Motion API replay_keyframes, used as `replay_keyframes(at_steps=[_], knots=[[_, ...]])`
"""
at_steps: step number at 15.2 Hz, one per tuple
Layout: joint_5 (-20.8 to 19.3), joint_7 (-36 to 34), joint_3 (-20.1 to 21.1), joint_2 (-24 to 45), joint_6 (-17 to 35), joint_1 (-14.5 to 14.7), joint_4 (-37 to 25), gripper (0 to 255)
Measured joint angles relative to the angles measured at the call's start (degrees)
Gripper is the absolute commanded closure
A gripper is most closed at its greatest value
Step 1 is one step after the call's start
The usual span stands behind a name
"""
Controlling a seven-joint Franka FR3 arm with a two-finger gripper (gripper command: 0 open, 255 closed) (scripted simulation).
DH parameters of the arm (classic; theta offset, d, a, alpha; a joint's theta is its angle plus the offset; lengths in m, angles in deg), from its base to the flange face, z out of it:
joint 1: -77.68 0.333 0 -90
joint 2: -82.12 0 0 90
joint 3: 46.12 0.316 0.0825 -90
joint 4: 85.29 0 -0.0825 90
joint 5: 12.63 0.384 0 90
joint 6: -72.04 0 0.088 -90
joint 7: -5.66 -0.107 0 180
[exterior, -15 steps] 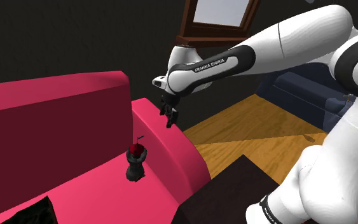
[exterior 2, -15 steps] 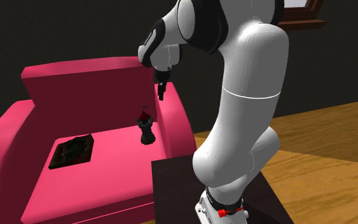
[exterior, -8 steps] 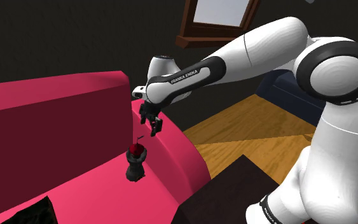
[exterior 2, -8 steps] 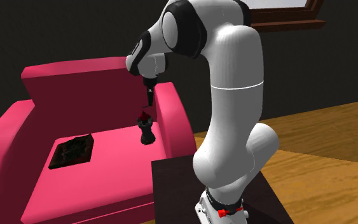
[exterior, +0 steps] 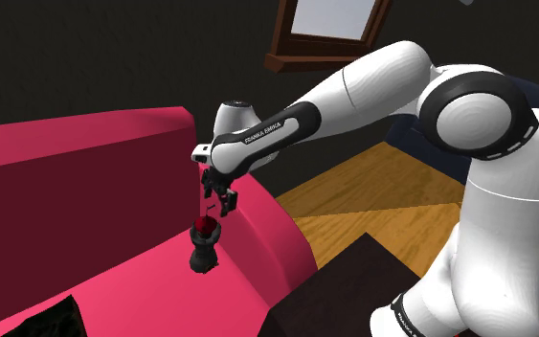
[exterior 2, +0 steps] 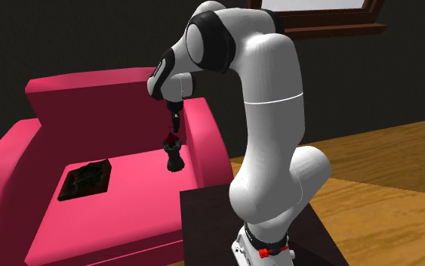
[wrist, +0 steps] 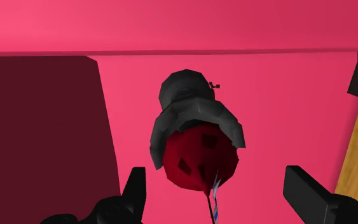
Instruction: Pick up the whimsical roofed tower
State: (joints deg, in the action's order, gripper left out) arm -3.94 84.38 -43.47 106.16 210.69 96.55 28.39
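Your gripper (exterior: 221, 201) hangs over the red-roofed tower (exterior: 203, 244) on the pink sofa (exterior: 133, 287) seat, fingers (wrist: 135, 184) spread; descend off-centre and you'll likely knock it over.

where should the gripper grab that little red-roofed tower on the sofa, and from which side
Probably from straight above, closing on the dark collar just under the red roof. The tower stands upright on the sofa seat, its rounded roof tapers to a thin flagpole, and the open gripper hangs over it.
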Motion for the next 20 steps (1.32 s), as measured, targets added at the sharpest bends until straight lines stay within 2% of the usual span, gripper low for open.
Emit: replay_keyframes(at_steps=[1, 2, 12, 20], knots=[[0.0, 0.0, 0.0, 0.3, 0.5, 0.1, 0.2, 0], [0.1, 0.0, 0.1, 0.6, 0.8, 0.1, 0.2, 255], [0.1, 0.1, 0.1, 0.8, 1.0, 0.0, 0.1, 255], [-0.3, -0.3, -0.1, -2.6, -3.2, -0.1, -0.5, 255]])
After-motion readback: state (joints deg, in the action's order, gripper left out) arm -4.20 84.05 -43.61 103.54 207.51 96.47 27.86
